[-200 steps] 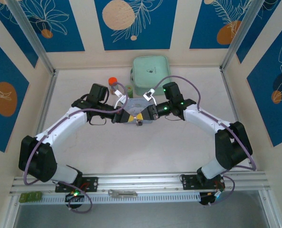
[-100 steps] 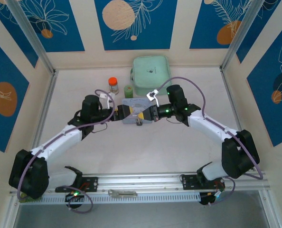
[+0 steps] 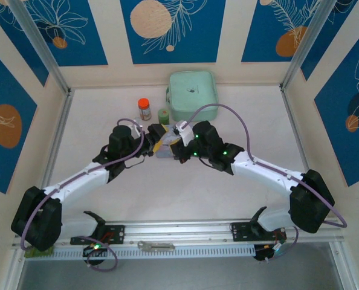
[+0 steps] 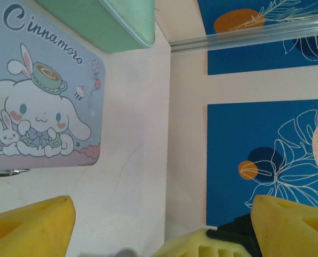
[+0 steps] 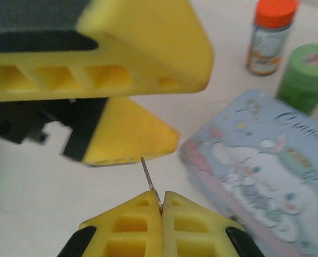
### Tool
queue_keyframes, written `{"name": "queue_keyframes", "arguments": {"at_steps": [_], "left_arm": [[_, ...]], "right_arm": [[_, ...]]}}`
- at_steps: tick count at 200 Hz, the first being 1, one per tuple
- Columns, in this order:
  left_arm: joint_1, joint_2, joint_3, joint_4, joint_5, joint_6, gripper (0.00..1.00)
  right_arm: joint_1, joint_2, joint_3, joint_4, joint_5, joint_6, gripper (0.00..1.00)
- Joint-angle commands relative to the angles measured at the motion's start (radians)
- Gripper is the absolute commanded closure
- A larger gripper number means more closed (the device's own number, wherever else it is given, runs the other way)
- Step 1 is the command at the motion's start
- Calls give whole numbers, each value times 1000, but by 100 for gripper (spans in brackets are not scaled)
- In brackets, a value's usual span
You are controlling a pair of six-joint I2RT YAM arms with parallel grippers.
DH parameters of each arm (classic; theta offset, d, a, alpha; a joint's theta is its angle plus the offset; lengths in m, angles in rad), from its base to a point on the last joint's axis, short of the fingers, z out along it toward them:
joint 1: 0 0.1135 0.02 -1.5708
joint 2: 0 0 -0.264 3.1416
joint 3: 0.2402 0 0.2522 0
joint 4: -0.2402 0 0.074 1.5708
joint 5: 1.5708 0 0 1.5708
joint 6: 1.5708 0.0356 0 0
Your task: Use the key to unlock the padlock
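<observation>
My right gripper (image 5: 161, 206) is shut on the key (image 5: 147, 174). The key's thin grey blade sticks out from between the fingertips, and its tip reaches the lower yellow finger (image 5: 128, 135) of my left gripper (image 4: 161, 230). That gripper stands open with its jaws wide apart, and a right fingertip (image 4: 202, 243) pokes up between them. From above, the left gripper (image 3: 158, 143) and the right gripper (image 3: 174, 145) meet tip to tip over the pale blue tin (image 3: 167, 152). I cannot make out the padlock; a sliver of grey metal (image 4: 6, 172) shows at the tin's edge.
A mint green case (image 3: 191, 96) sits behind the tin against the back wall. An orange-capped bottle (image 3: 144, 109) and a green roll (image 3: 164, 116) stand just left of it. The enclosure walls close in the back and both sides.
My left gripper has opened from shut. The right gripper, still shut, has stayed over the tin, where it meets the left one.
</observation>
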State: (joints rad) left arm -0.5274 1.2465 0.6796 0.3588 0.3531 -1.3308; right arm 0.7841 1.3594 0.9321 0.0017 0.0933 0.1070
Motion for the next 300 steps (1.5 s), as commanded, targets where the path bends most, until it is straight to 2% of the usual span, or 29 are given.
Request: {"name": "queue_keyframes", "arguments": {"at_steps": [1, 85, 145, 206, 252, 277, 300], "left_arm": [[-9, 7, 26, 11, -12, -72, 20], [-26, 24, 28, 35, -10, -97, 37], [-26, 27, 15, 47, -24, -92, 56], [-25, 1, 16, -21, -57, -61, 55], [-25, 10, 21, -34, -59, -58, 52], [-24, 23, 29, -23, -50, -58, 60], [-25, 28, 33, -18, -46, -59, 74]], "right_arm": [[18, -10, -9, 63, 191, -138, 100], [101, 24, -53, 229, 237, -228, 100], [138, 47, -58, 227, 272, -256, 100], [177, 40, -95, 278, 395, -327, 100], [182, 23, -116, 300, 402, -335, 100], [193, 32, -116, 288, 382, -325, 100], [212, 44, -120, 296, 408, -339, 100]]}}
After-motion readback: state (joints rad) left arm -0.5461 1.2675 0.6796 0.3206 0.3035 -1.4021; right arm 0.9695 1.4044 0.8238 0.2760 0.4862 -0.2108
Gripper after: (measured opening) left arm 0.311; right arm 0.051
